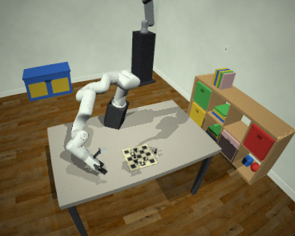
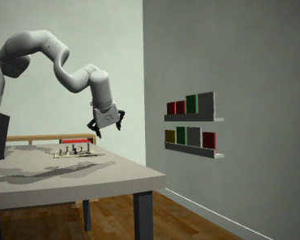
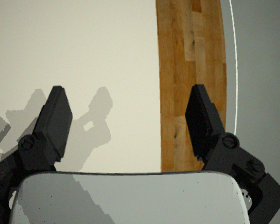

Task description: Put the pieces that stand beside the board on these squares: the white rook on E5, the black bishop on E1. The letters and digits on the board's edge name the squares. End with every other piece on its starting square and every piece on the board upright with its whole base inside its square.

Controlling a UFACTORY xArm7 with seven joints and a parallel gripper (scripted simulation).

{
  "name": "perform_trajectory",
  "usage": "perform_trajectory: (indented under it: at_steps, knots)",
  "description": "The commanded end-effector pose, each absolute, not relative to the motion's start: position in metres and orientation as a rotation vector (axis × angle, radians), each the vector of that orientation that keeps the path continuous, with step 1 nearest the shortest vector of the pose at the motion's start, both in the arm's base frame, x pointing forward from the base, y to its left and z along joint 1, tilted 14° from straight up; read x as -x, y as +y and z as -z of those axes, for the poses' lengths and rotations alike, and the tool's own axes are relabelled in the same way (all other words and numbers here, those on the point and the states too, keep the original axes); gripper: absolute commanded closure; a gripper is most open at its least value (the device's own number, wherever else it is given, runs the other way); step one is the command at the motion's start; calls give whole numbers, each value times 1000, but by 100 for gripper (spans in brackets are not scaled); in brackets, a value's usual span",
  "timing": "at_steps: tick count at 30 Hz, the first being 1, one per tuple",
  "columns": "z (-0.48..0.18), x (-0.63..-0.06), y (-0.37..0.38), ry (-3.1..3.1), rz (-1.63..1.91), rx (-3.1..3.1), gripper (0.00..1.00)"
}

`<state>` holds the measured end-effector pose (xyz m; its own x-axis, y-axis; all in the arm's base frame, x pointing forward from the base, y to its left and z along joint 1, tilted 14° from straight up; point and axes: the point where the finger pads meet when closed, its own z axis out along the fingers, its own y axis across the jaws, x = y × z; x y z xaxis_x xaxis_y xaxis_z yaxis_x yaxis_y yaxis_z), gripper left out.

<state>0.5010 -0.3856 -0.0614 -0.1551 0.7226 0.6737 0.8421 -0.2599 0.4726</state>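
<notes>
The gripper (image 3: 130,96) is released, its two dark fingers spread wide with nothing between them. In the wrist view only the pale table (image 3: 91,43) and a strip of wooden floor (image 3: 191,63) show below, so it hangs over the table's edge and not over any chess piece. From the exterior view it is well above the table top, tilted rather than pointing straight down. The chessboard (image 1: 139,156) lies well apart from the gripper, toward the middle of the table, with several small pieces standing on its squares. On the board's far side from the gripper, just beside its edge, stand two small pieces (image 1: 158,152) — presumably the white rook and the black bishop, though at this size the frames do not show which is which. Neither looks to have been placed, so the step in hand is judged to be the first approach, before any grasp. The next move calls for carrying the open fingers across or around the board without brushing the pieces on it, then turning the wrist to point down and descending over one of the two pieces to close on its stem. The edge letters and digits are too small to read here — E5 and E1 would have to be located from closer in.
</notes>
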Motion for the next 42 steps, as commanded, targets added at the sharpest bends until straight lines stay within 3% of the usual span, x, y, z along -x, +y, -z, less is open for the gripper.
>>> perform_trajectory:
  at_steps: [1, 25, 42]
  knots:
    - [79, -492, -354, -1694, 1433, 1812, 0]
    - [117, -423, -236, -1252, 1487, 1355, 0]
    - [119, -408, -221, -1190, 1483, 1283, 0]
